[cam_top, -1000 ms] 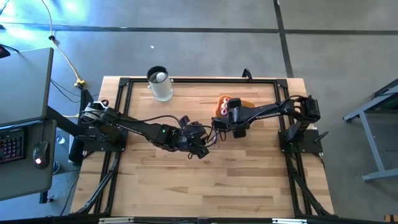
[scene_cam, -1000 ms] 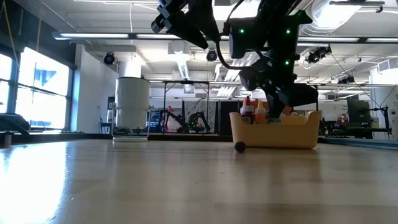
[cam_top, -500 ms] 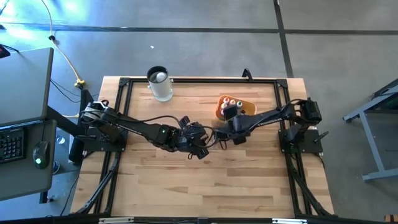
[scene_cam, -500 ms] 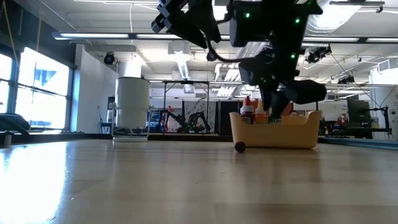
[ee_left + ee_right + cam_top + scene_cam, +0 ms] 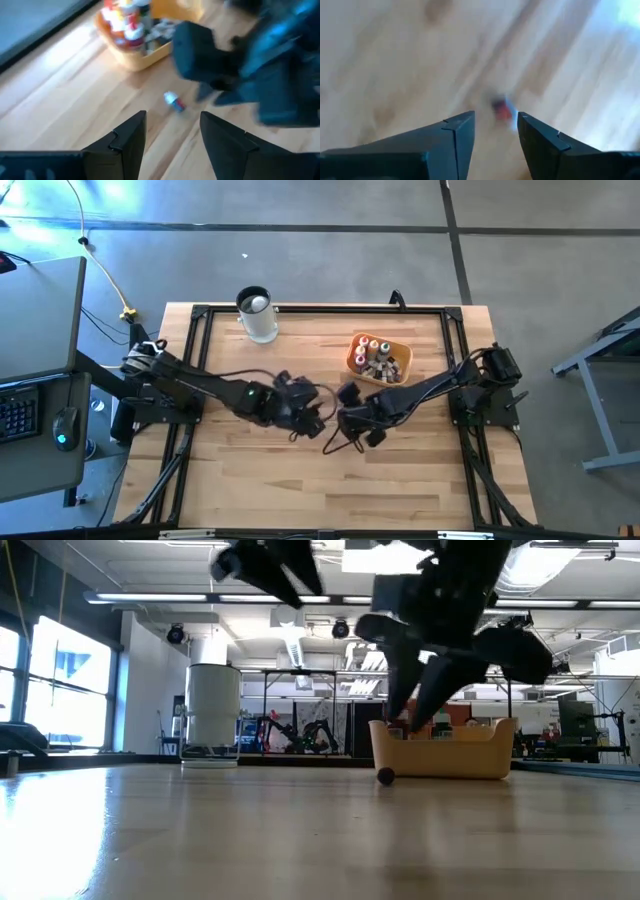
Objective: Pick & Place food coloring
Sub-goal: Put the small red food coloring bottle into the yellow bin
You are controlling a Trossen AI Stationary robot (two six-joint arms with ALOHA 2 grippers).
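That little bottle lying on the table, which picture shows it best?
The left wrist view: the little bottle lies in plain sight on the wood near the tray. The right wrist view shows it blurred; the low view, a dark dot; the high view hides it.

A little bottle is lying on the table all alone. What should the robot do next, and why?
Probably lower the right gripper onto the bottle and close. Its fingers are open, with the bottle lying loose on the wood just ahead of them, outside the tray where the others stand. The left gripper hovers nearby, also open.
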